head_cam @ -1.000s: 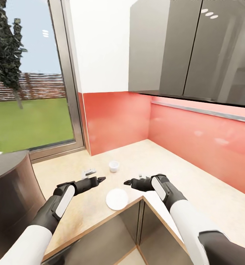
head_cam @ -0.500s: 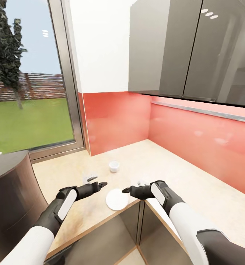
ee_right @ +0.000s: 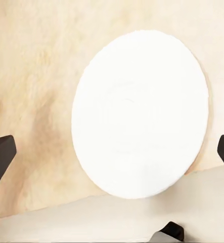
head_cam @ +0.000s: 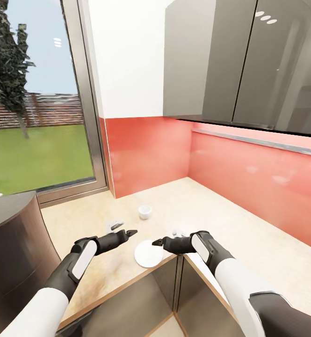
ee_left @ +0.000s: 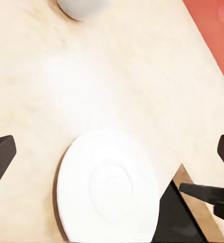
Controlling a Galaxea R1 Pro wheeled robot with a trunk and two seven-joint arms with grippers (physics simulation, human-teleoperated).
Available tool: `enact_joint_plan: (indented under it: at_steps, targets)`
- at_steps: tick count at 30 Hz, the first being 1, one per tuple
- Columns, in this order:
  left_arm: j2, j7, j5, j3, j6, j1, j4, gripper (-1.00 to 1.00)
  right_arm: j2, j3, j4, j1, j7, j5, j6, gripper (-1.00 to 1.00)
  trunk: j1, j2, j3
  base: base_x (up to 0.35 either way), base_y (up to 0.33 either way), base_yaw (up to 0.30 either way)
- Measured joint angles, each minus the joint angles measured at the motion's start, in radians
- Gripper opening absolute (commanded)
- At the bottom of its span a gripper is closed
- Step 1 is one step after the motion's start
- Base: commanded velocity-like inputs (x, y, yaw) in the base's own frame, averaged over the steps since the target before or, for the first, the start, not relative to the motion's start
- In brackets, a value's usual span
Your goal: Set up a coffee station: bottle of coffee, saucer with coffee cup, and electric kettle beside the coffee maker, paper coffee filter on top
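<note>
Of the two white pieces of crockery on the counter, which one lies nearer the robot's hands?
The flat saucer at the counter's front edge, lying between the left hand and right hand. The coffee cup stands farther back toward the red backsplash.

No readable text, labels, brands, numbers or signs in any view. Saucer (head_cam: 148, 253), cup (head_cam: 145, 211), bench (head_cam: 249, 234), cabinet doors (head_cam: 239, 65) all plain, unmarked.

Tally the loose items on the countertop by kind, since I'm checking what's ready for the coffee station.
Saucers: 1
Coffee cups: 1
Small grey unidentifiable items: 0
Total: 2
</note>
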Motion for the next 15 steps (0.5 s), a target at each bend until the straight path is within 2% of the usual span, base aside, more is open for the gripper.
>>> enact_joint_plan:
  at_steps: [2, 5, 10, 15]
  targets:
    - [0.001, -0.001, 0.011, 0.0, -0.001, 0.0, 0.0, 1.0, -0.001, -0.001, 0.012, 0.0, 0.038, 0.008, -0.001, 1.0, 0.0, 0.0, 0.0, 0.0, 0.0, 0.0]
    - [0.001, -0.002, 0.025, 0.0, -0.003, 0.0, 0.001, 1.0, -0.002, -0.002, 0.023, 0.001, 0.067, 0.041, -0.002, 1.0, 0.0, 0.0, 0.0, 0.0, 0.0, 0.0]
    - [0.001, -0.001, 0.05, 0.0, -0.004, 0.001, 0.001, 1.0, -0.002, -0.002, 0.029, 0.002, 0.08, 0.081, -0.003, 1.0, 0.0, 0.0, 0.0, 0.0, 0.0, 0.0]
    - [0.001, -0.001, 0.084, 0.001, -0.006, 0.001, 0.001, 1.0, -0.002, -0.002, 0.03, 0.002, 0.082, 0.088, -0.003, 1.0, 0.0, 0.0, 0.0, 0.0, 0.0, 0.0]
